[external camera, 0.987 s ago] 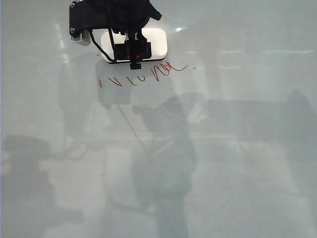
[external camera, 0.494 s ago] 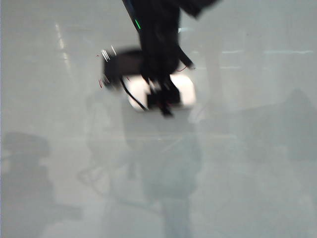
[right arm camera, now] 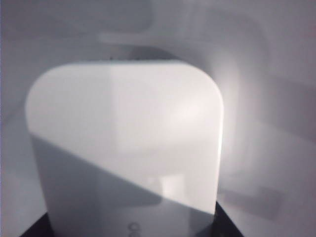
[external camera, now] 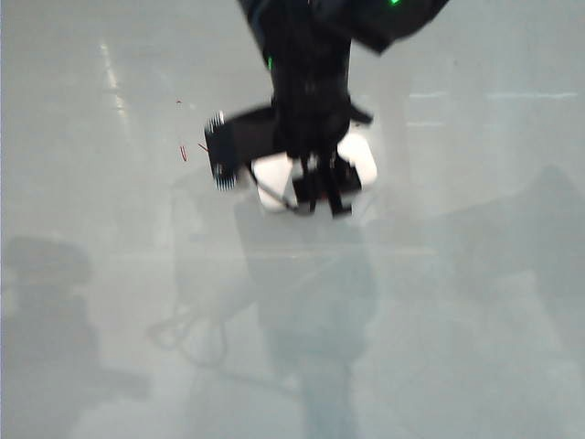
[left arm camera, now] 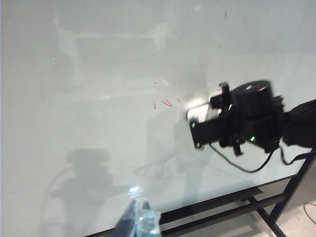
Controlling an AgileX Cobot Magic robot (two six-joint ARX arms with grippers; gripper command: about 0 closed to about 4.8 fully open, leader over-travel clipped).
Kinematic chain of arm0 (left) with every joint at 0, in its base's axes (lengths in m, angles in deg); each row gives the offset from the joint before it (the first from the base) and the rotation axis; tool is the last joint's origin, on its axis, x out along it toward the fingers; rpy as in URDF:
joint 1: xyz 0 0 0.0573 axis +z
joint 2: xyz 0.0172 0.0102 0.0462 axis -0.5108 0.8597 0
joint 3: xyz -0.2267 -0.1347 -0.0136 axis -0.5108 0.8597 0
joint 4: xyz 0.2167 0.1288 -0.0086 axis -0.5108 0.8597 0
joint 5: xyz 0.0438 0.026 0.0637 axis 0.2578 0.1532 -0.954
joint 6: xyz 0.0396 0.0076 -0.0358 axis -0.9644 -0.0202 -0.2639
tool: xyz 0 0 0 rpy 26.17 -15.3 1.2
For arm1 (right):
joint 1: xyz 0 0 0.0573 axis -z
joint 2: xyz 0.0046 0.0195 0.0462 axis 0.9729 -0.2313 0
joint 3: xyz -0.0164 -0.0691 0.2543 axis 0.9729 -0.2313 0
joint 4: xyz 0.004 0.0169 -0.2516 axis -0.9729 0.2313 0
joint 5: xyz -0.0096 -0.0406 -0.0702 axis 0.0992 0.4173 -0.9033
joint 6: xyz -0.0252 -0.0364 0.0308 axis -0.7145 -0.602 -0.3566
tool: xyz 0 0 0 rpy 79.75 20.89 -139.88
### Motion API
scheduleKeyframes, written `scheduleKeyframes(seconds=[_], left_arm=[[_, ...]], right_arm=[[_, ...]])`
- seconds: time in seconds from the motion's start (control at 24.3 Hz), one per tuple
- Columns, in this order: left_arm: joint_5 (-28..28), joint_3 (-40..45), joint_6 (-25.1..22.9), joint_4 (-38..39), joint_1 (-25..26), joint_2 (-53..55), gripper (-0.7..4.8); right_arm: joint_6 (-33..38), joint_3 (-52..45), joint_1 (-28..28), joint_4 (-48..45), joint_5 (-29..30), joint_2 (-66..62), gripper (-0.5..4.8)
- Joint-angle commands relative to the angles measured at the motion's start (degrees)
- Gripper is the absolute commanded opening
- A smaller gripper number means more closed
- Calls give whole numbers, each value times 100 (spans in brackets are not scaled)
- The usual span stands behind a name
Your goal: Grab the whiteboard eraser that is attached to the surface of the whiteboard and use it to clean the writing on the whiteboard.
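In the near foreground of the left wrist view, the left gripper [left arm camera: 139, 221] is seen only as a blurred tip at the frame's edge; whether its jaws are apart or closed cannot be told. Beyond it, the whiteboard [external camera: 475, 320] fills the exterior view, glossy and pale grey. Towards the upper middle of the board, the whiteboard eraser [external camera: 274, 174] is clamped between the jaws of the right gripper [external camera: 320, 187], its white ends showing on both sides of the black arm. Its long axis runs roughly level across the exterior view, tilted slightly. In the right wrist view the eraser [right arm camera: 123, 148] fills about half the frame, its rounded end pointing away from the camera.

Compared with a second ago, the eraser has been carried down and to the right, across the line of writing. Of the writing [external camera: 184, 152], only a few small red strokes remain, left of the gripper; the rest is gone or hidden by the arm.
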Motion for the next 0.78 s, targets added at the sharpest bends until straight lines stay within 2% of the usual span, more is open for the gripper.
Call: scheduleKeyframes(seconds=[0.04, 0.37, 0.66, 0.78], left_arm=[[-13, -9, -26, -96, -7, 11, -5], [-9, -9, -26, -85, -7, 11, -4], [-9, -9, -26, -85, -4, 11, -4], [-11, -9, -26, -83, -2, 11, -5]], right_arm=[[-247, 181, 101, -1067, -227, 490, 237], [-234, 190, -136, -850, -74, 1117, 231], [-234, 341, -649, -817, 37, 719, 209], [-236, 750, -866, -780, 22, 345, 210]])
